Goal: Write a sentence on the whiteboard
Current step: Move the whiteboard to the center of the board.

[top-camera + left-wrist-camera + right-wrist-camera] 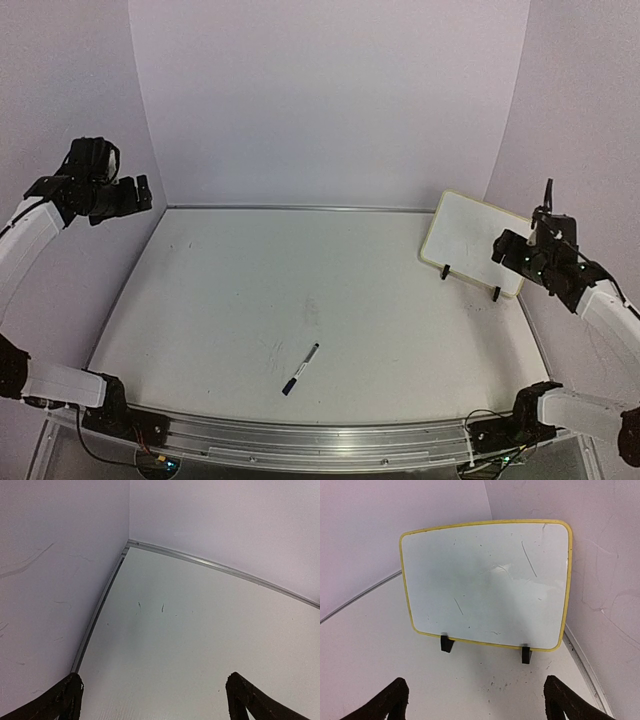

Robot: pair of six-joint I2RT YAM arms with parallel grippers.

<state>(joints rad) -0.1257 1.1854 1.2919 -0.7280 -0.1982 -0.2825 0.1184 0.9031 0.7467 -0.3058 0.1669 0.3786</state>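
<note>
Yellow-rimmed whiteboard (485,585) blank, ahead of right gripper (475,695) | it and left gripper (152,692) gape, empty | I aim to take pen (300,368) mid-barrel first

This reads as a robotics lab test cell, not a lived-in room: a bare white counter (230,290) boxed in by plain pale-lilac wall panels (330,100) (scuffed with faint marks), an aluminium rail (300,437) along its near edge, the left arm's base (100,398) and the right arm's base (522,412) fixed there, and loose wiring (92,450) below.
</note>
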